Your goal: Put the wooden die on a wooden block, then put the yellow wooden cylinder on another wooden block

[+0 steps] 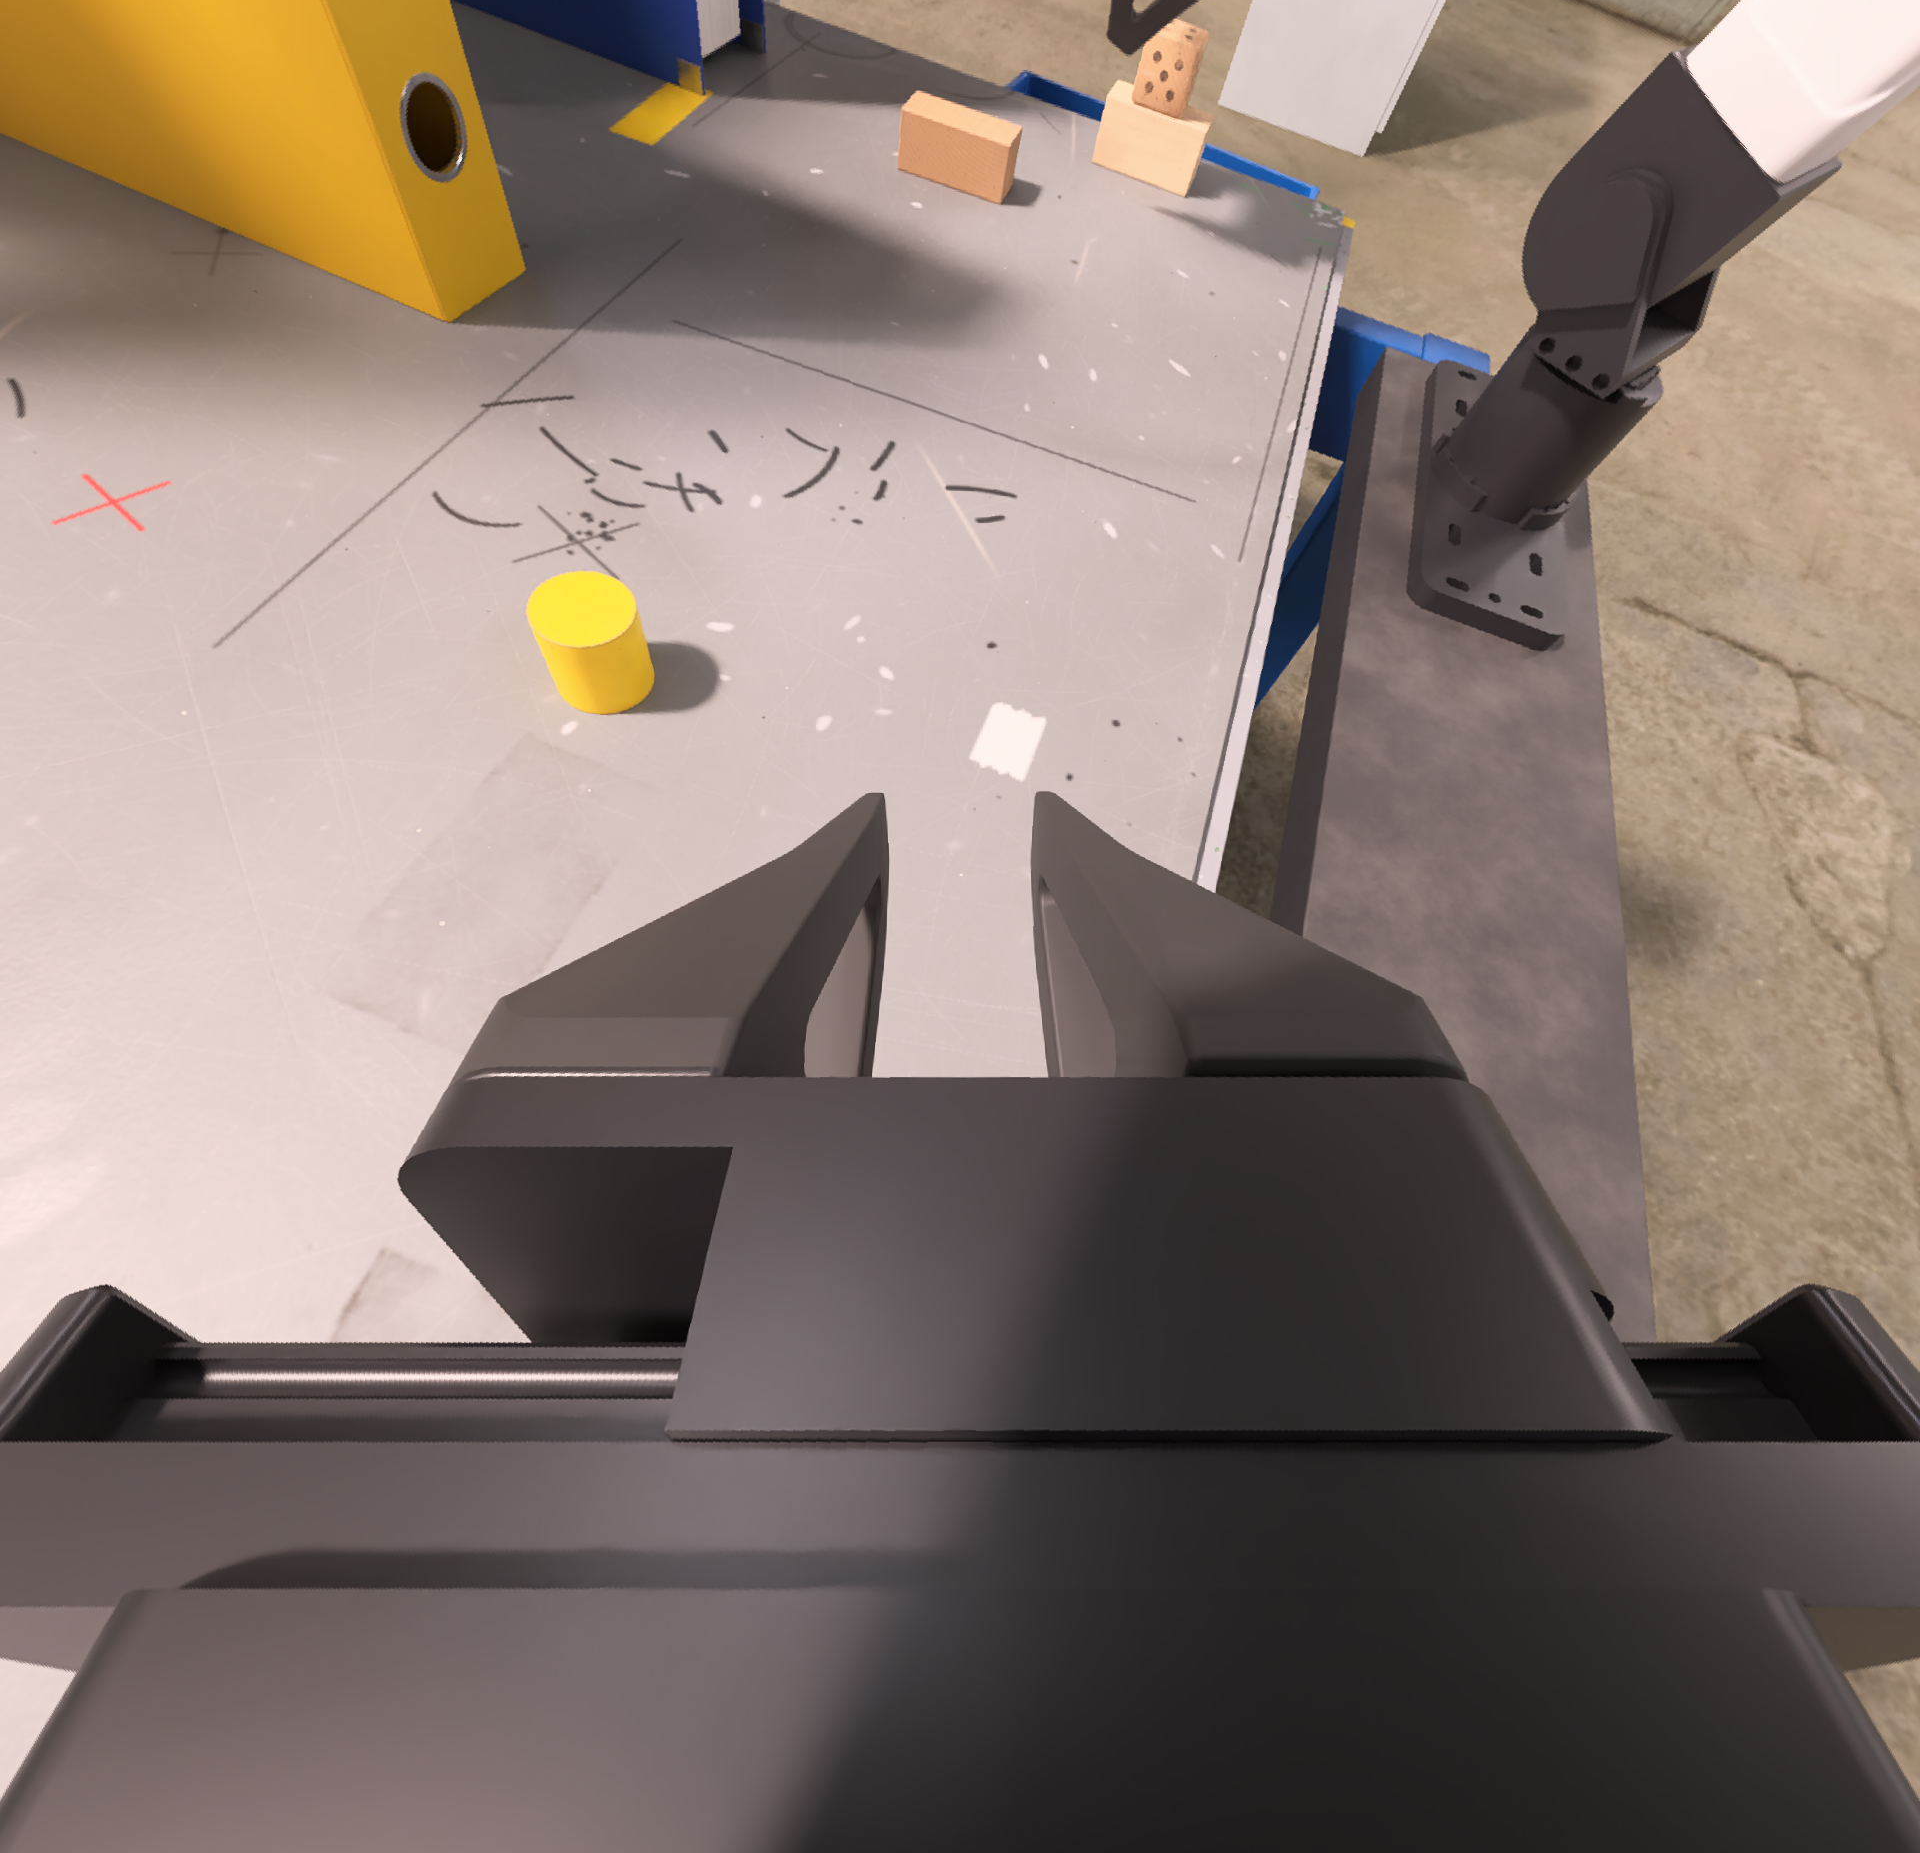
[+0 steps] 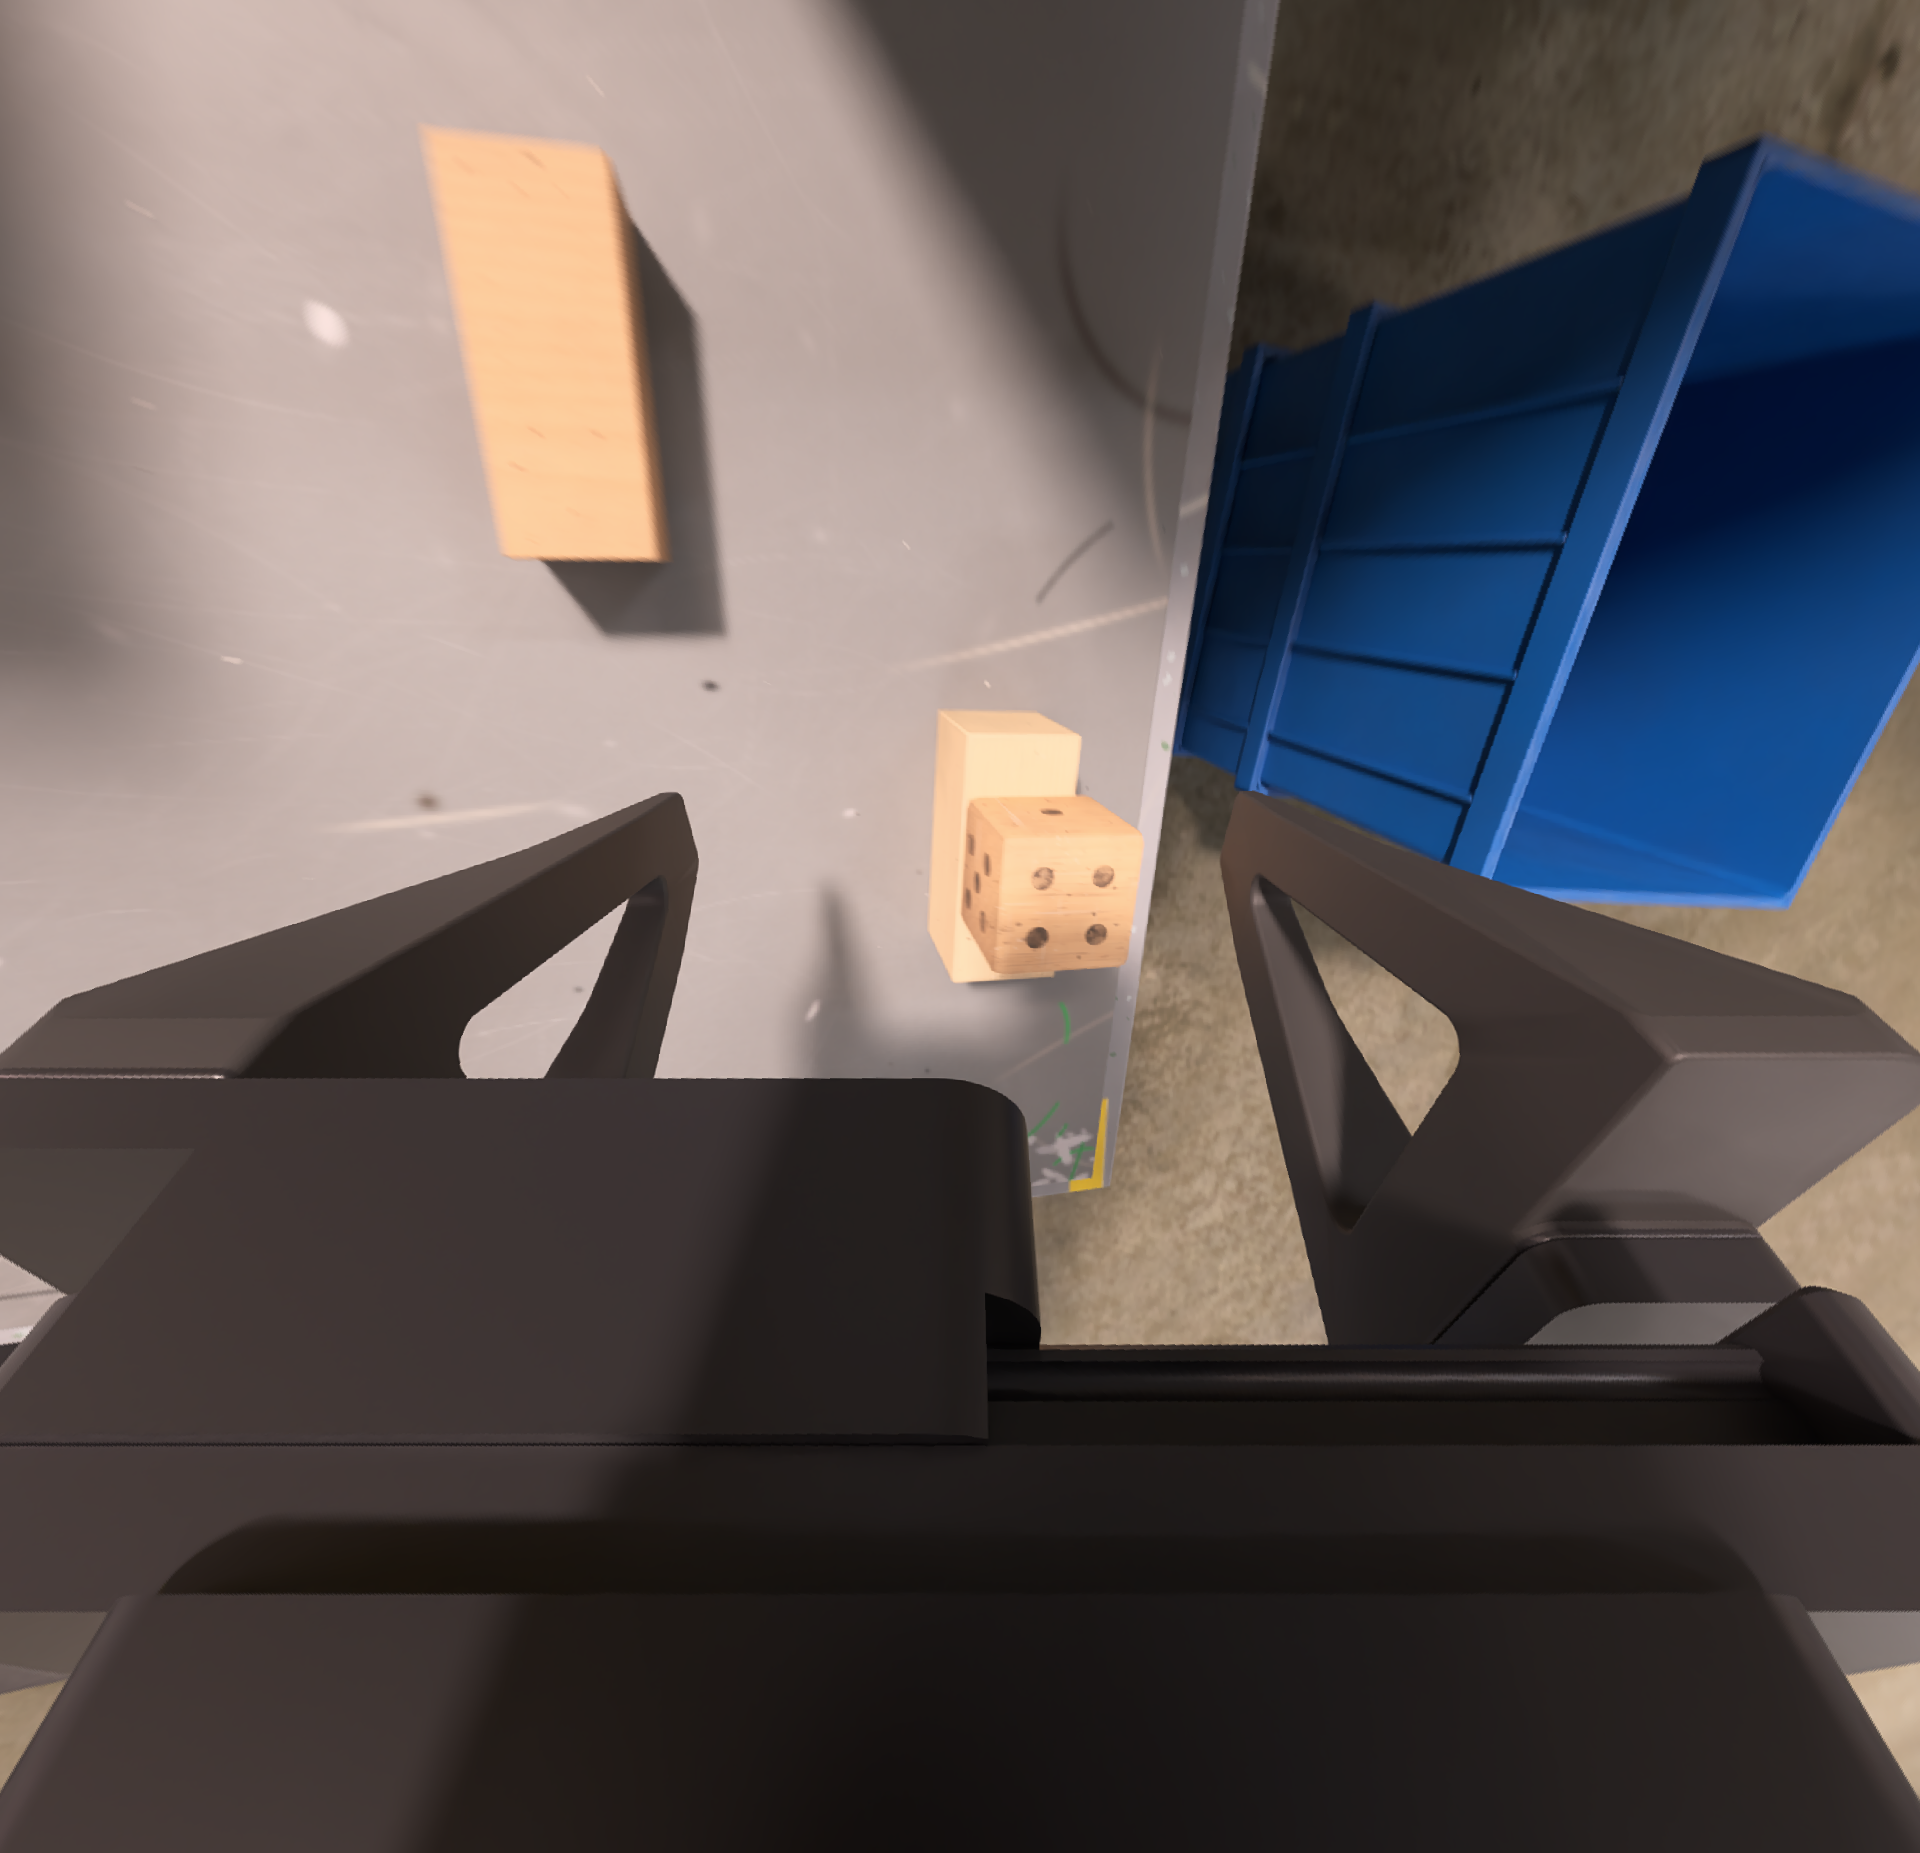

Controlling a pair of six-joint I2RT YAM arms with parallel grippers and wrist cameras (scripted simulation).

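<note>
From my left wrist, my left fingers (image 1: 959,816) hang slightly parted and empty over the worktop (image 1: 935,577), the cylinder (image 1: 590,642) ahead-left; from my right wrist, my right fingers (image 2: 956,837) spread wide and empty above the die (image 2: 1051,887) atop a pale block (image 2: 1003,764), another block (image 2: 545,343) beyond.

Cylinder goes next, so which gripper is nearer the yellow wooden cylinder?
Left. The left gripper hangs empty over the table, the yellow wooden cylinder just ahead to its left. The right gripper is open above the wooden die at the far table edge.
</note>
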